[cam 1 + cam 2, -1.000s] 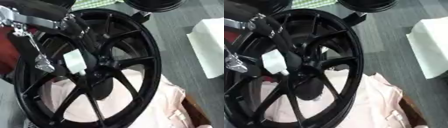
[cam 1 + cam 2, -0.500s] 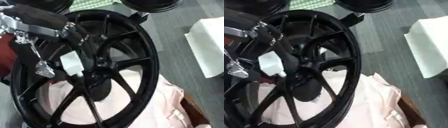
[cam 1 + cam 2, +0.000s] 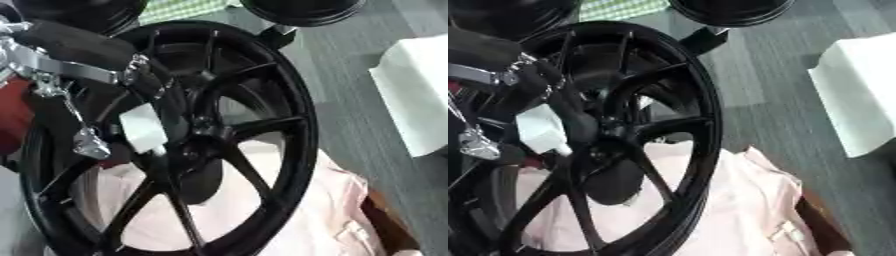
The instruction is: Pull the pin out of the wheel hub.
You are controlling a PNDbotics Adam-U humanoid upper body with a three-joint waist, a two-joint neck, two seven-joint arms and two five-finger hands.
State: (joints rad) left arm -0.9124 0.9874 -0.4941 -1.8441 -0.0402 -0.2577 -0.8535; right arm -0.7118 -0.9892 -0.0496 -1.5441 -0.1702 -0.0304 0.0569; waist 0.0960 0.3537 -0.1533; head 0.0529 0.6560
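A large black spoked wheel (image 3: pixel 289 115) stands tilted across the middle of both views. Its hub (image 3: pixel 208 134) is dark, and I cannot make out the pin in it. My left hand (image 3: pixel 166 97) comes in from the upper left on a black and silver arm and reaches between the spokes, right against the hub. A white patch (image 3: pixel 143 127) shows at the hand, just left of the hub. Whether the hand holds anything is hidden in the dark of the hub. My right hand shows in neither view.
A pink cloth (image 3: pixel 306 215) lies under and in front of the wheel. A white box (image 3: pixel 418 95) sits on the grey floor at the right. Two more black wheels (image 3: pixel 302 10) stand at the top edge, and something red (image 3: pixel 13 117) is at the left.
My left forearm has sunk a little lower across the wheel. The hand stays at the hub and the wheel has hardly moved.
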